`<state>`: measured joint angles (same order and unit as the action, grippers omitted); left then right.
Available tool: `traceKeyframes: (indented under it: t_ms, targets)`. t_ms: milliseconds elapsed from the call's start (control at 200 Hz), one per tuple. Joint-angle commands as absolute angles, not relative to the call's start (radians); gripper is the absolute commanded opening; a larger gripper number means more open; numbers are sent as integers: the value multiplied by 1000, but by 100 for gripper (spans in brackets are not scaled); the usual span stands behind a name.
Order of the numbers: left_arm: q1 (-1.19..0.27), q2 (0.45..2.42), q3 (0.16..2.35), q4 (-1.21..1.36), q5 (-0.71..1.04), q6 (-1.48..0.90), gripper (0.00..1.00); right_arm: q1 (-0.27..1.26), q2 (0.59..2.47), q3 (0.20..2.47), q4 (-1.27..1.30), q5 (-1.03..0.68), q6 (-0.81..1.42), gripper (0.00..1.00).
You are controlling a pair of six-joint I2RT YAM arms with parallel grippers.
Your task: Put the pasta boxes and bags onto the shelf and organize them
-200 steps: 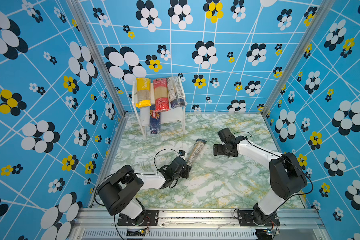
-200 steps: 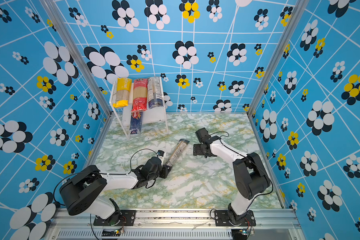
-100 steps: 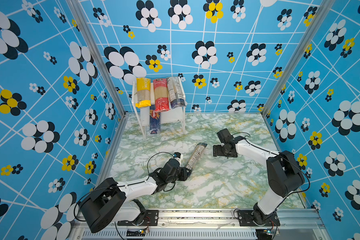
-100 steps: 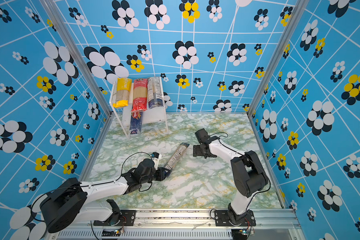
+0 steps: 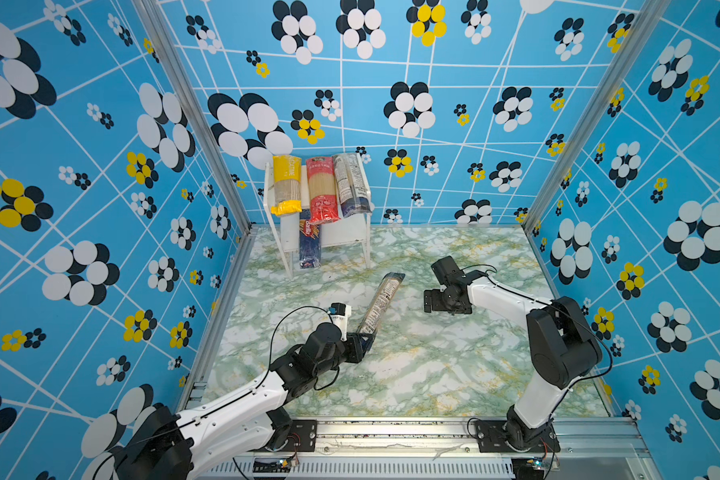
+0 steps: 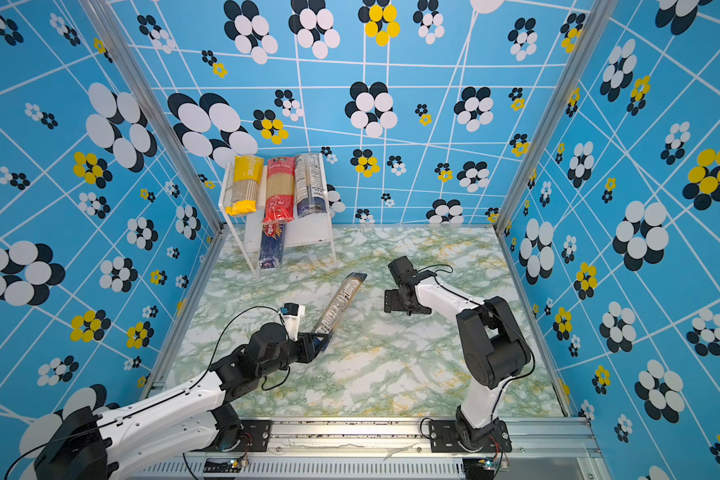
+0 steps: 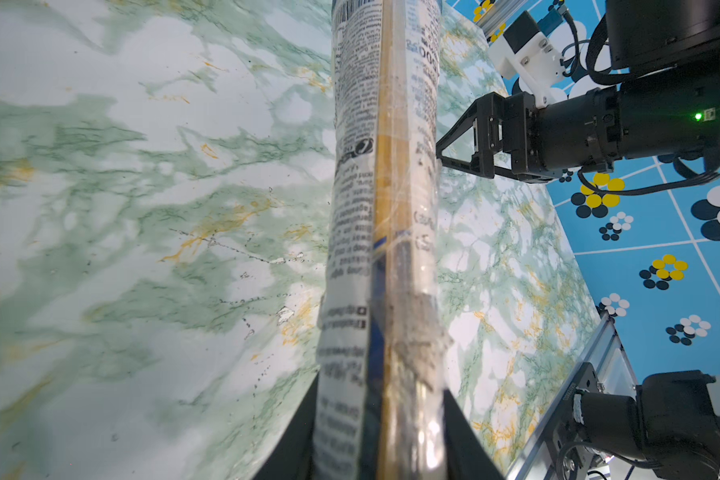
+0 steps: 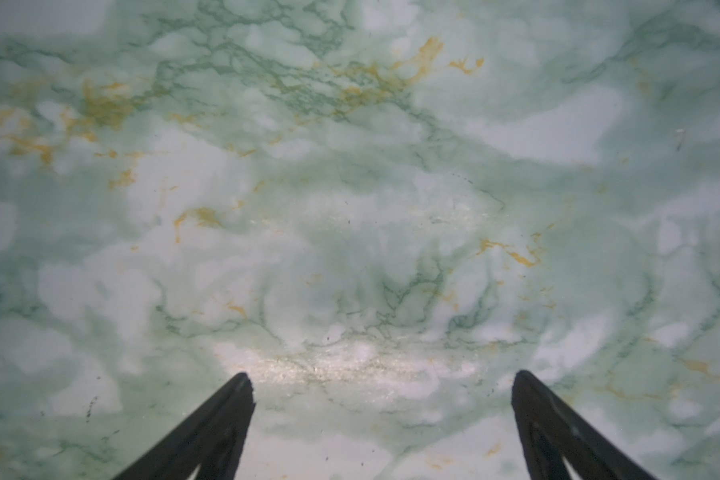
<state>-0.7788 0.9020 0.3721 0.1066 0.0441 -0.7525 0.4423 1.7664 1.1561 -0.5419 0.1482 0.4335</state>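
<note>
While your left fingers (image 7: 292, 440) are clamped tight on the near end of the slim clear spaghetti bag (image 5: 381, 303), its whole length reaches away from the grip, aimed back and to the right, past the right side of the white shelf (image 5: 346, 239) in the back left corner of the worktop (image 5: 433, 374). Whether the far end rests on the worktop, I cannot tell.

Your right fingers (image 8: 208, 432) are spread wide and hold nothing, hovering over bare worktop just beside the bag's far half.

The top board looks full: a yellow bag (image 5: 287, 185), a red bag (image 5: 321, 189) and a matching text-covered bag (image 5: 350, 185) lie side by side. So aim for the lower board, in the free strip next to the Barilla box (image 5: 309, 245).

An end grip on thin film will likely let the far tip sag and swing, so move slowly and keep the bag level. You could bring the right fingers under its middle for support.

Line it up parallel with the box, lead with the far end, and clear the overhanging red bag and the front leg. Let go only once most of the length is on the board.
</note>
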Motion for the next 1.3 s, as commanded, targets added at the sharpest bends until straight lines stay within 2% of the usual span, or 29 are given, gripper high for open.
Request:
traceKeyframes:
  t_ms: [0,305,750,1300]
  targets:
    - [-772,819,465,121,-6,-749,0,435,1788,1180,-553,139,434,99]
    - [-772,680,516,-41,-108,-747,0,435,1802,1192,-553,128,437,99]
    - [-772,557,543,-98,-181,-772,0,435,1810,1187,-554,123,443,99]
    - [-772,689,644,-56,-400,-751,0,436,1807,1181,-553,120,443,99]
